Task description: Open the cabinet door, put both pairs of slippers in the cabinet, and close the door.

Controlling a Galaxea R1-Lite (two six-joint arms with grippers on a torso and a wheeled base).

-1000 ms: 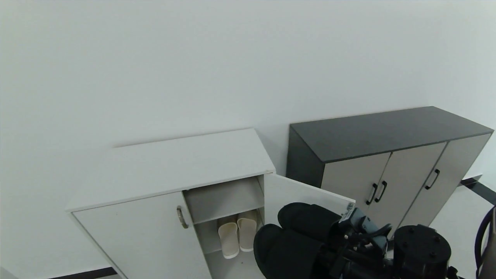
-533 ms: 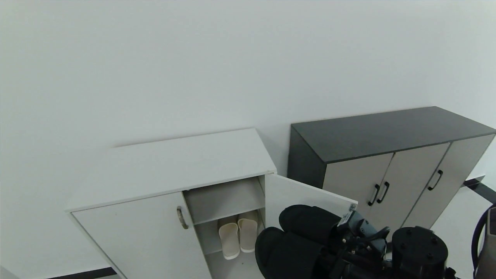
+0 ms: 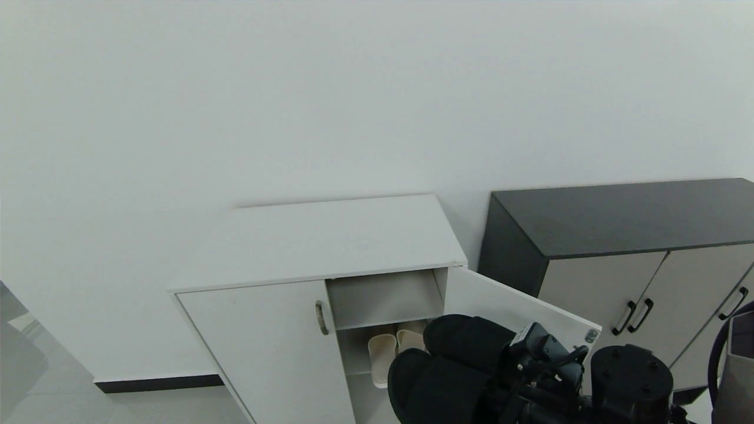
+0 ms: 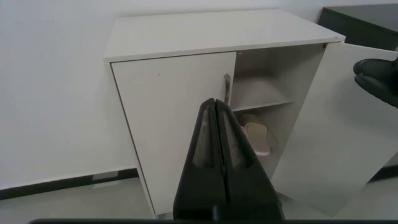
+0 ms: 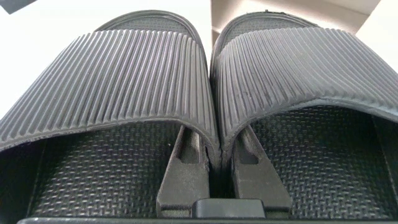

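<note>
The white cabinet (image 3: pixel 330 241) stands against the wall with its right door (image 3: pixel 518 309) swung open and its left door (image 3: pixel 265 347) closed. A cream pair of slippers (image 3: pixel 393 347) rests on the lower shelf inside, also visible as the cream slippers (image 4: pixel 258 135) in the left wrist view. My right gripper (image 5: pixel 214 171) is shut on the black pair of slippers (image 5: pixel 205 81), pinching their inner edges together; the black slippers (image 3: pixel 453 359) hang in front of the open compartment. My left gripper (image 4: pixel 215 134) is shut with nothing in it, facing the closed left door.
A dark-topped cabinet (image 3: pixel 624 218) with grey doors and black handles stands right of the white one. The open door sticks out toward it. Bare floor (image 3: pixel 70 400) lies at the lower left along a black skirting strip.
The whole head view has shifted, so both cabinets now sit further right in the picture. The black slippers stay clamped in my right gripper, a little lower.
</note>
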